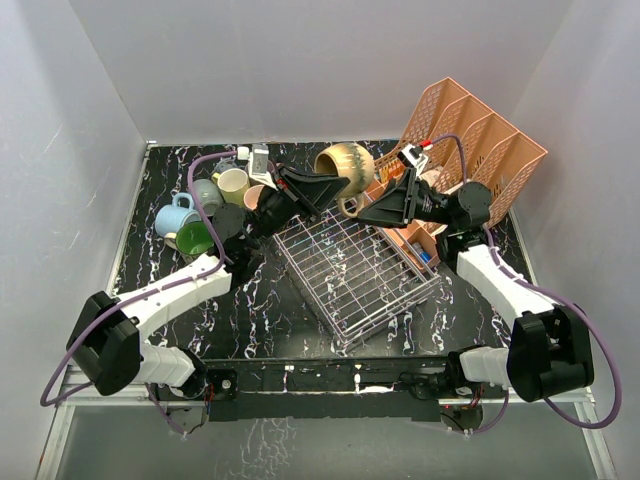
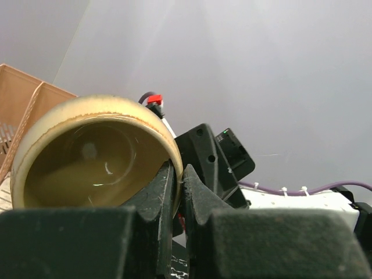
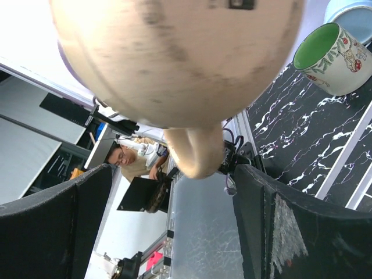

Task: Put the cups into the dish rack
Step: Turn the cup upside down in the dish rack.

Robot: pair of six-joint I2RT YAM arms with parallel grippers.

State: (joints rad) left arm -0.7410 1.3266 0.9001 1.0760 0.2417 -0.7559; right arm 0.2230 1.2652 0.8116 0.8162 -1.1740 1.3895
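Above the far end of the dish rack [image 1: 355, 270], the right gripper [image 1: 352, 208] is gaping wide around the handle [image 3: 197, 151] pointing down from the tan mug [image 1: 347, 165], which the left gripper [image 1: 322, 190] is pinching by its rim, sideways, mouth leftward.

No legible text, label, brand or number appears in any view. The green-lined white mug [image 3: 334, 55], upper right of the right wrist view, carries only a printed leaf-and-figure motif, its details too small to read.
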